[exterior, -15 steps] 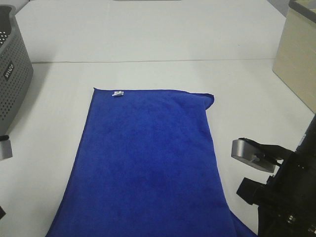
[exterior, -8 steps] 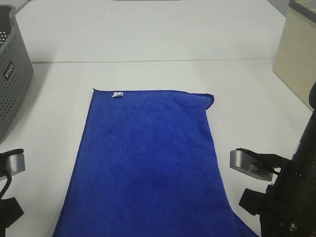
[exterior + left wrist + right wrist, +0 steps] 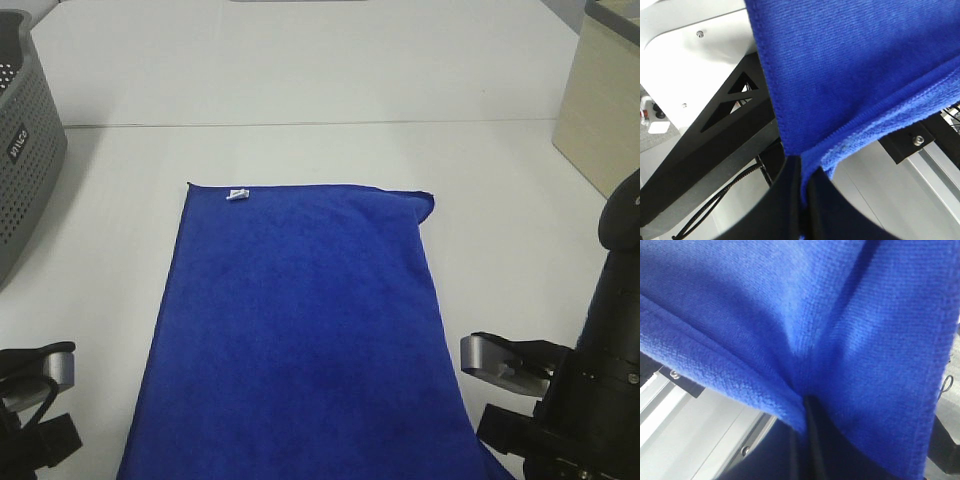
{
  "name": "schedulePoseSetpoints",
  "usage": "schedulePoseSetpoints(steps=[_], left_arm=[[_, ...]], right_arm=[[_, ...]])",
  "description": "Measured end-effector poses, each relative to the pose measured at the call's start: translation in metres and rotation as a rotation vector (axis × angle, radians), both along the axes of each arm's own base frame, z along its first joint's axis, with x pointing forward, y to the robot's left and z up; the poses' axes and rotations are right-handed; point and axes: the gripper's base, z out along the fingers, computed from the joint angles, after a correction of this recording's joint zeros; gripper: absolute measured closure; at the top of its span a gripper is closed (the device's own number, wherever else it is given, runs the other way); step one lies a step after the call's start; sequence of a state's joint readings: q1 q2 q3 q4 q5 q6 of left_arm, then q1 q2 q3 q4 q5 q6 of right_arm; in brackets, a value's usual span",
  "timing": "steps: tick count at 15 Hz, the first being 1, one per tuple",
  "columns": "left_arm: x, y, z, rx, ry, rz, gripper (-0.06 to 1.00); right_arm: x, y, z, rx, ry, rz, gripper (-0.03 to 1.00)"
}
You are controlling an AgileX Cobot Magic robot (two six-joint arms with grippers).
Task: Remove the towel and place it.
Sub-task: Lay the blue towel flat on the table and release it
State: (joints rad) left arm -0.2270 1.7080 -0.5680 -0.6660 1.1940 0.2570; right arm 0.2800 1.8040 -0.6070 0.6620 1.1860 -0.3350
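Observation:
The royal-blue towel (image 3: 300,330) lies spread flat on the white table, its small white tag (image 3: 237,195) at the far left corner. Its near end runs off the front edge of the view. In the left wrist view my left gripper (image 3: 802,175) is shut on the towel (image 3: 855,75) at a near corner, its hem pinched between the dark fingers. In the right wrist view my right gripper (image 3: 807,412) is shut on the towel (image 3: 805,305) at the other near corner. In the high view both arms show only low at the front corners, fingertips hidden.
A grey perforated basket (image 3: 25,150) stands at the far left edge. A beige box (image 3: 605,110) stands at the far right. The table's frame and cables show below the towel in the wrist views.
Both arms have come down a little, and the towel has slid slightly nearer with them. Both grips stay shut.

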Motion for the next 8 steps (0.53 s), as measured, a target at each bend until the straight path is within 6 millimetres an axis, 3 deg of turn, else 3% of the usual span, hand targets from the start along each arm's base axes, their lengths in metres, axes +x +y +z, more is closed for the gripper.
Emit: schedulePoseSetpoints(steps=[8], left_arm=[[-0.0005,0.0028,-0.0078,0.022,0.034,-0.030,0.94]], right_arm=[[0.0014,0.0037,-0.0026,0.030,0.014,-0.029,0.95]])
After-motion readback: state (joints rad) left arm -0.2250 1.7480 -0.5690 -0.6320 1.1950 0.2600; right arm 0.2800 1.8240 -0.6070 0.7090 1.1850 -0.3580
